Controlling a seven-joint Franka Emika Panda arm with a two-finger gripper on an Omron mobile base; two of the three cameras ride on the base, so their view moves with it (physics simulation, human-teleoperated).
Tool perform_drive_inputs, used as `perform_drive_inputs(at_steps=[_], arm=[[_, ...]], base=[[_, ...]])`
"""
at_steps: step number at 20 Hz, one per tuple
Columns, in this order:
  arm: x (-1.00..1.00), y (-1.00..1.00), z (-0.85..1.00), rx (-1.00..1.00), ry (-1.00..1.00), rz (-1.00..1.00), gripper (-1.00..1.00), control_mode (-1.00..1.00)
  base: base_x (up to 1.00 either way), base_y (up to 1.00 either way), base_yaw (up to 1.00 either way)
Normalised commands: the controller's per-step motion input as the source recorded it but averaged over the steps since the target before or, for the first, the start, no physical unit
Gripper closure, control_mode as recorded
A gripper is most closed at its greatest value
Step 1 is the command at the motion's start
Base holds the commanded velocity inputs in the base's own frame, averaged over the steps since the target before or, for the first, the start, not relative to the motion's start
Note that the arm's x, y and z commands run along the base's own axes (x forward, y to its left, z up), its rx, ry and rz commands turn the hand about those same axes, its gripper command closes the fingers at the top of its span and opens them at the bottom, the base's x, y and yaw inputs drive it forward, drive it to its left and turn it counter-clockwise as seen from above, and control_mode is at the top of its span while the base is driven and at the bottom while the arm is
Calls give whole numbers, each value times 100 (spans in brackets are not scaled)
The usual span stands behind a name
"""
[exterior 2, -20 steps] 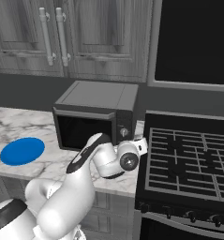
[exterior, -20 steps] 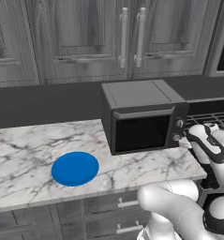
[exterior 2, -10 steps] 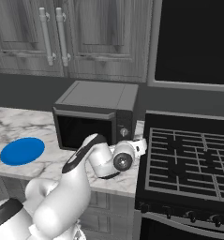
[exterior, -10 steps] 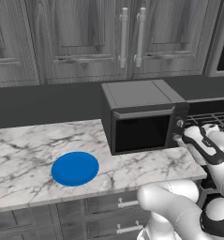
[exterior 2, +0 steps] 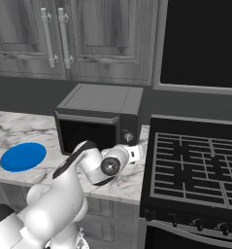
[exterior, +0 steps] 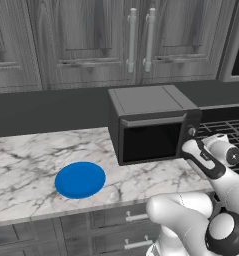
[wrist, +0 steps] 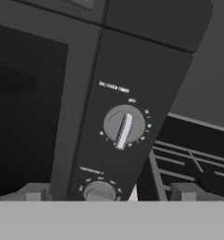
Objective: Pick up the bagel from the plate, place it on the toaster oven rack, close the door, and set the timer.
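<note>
Hand view puts you close to the toaster oven's control panel (wrist: pixel 127 117), where a timer knob (wrist: pixel 124 126) sits above a second knob (wrist: pixel 99 191); the tiny print over the dial reads 'ON / OVEN TIMER'. Your gripper (wrist: pixel 108 193) is spread wide, holding nothing (stove grates (exterior 2: pixel 195 165) just beside). The door (exterior: pixel 151 141) is closed; the plate (exterior: pixel 80 179) lies bare on the marble counter (exterior: pixel 21 165).

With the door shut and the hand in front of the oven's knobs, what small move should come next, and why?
Probably ease the gripper forward and a little up toward the timer knob. The plate is bare and the door is shut, so setting the timer seems to be what remains. The fingers stand wide open, short of the knob.
</note>
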Motion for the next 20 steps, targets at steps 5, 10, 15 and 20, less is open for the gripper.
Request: perform_drive_inputs(at_steps=[5,10,15,20], arm=[[0,-10,0,0,-2,-4,-100,-100],[0,-2,1,0,-1,-1,-100,-100],[0,0,4,0,-1,-2,-100,-100],[6,0,8,0,0,-4,-100,-100]], base=[[0,0,0],[0,0,0],[0,0,0],[0,0,0]])
